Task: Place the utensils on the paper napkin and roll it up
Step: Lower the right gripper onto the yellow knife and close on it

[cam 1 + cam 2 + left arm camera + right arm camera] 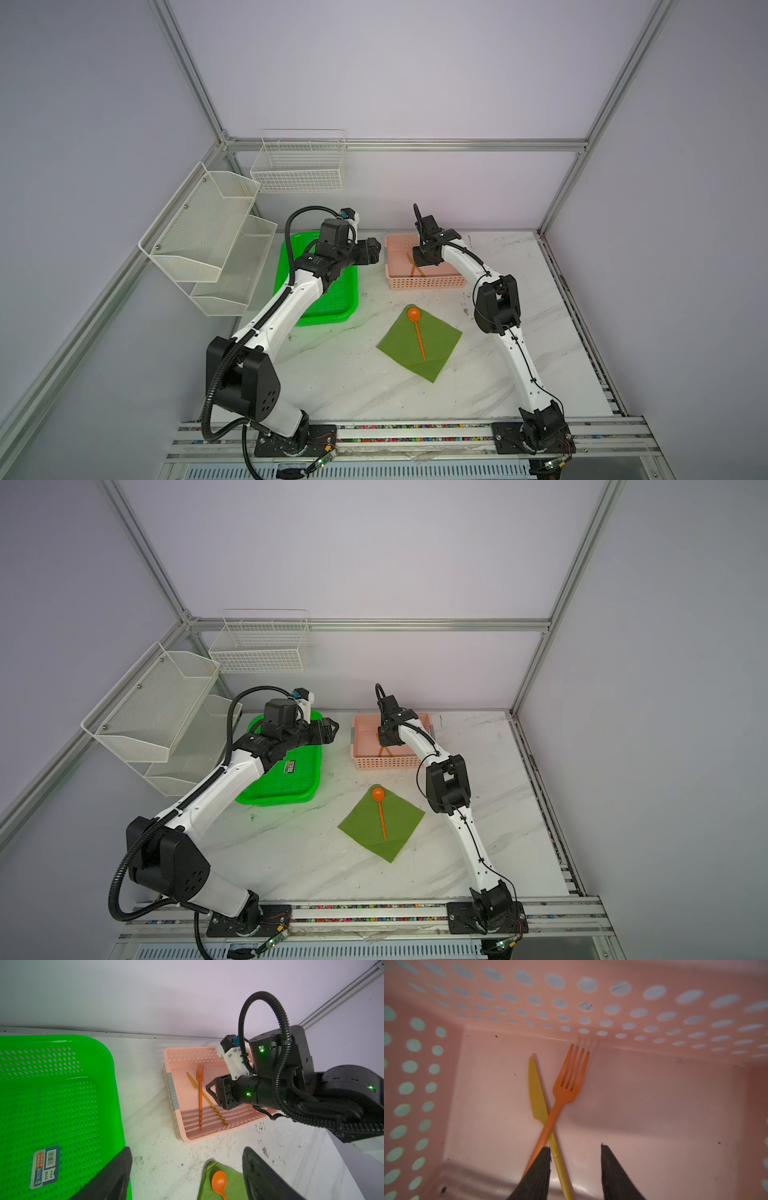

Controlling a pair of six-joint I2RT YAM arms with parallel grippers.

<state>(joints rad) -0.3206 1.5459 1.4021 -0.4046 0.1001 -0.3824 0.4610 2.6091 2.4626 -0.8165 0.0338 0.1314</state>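
In both top views a pink perforated plastic basket (424, 283) stands at the back of the white marbled table (332, 386), and the right arm (461, 259) reaches down into it. Left of it sits a bright green perforated plastic tray (336, 305). Nearer the front the olive-green square paper napkin (397, 347) lies flat, with the orange round-bowled plastic spoon (414, 314) on it, bowl at the far corner. The left gripper (374, 251) hovers between tray and basket. The left wrist view shows its jaws spread wide and empty. It also shows a label sticker (44, 1167) on the tray floor. Inside the basket the orange plastic fork (200, 1078) crosses over the yellowish plastic knife (192, 1081), with the right gripper (208, 1089) just beside them. In the right wrist view that gripper's jaws stand partly apart, gripping nothing. The knife's handle runs between the fingers (542, 1167), and the fork's handle disappears behind one.
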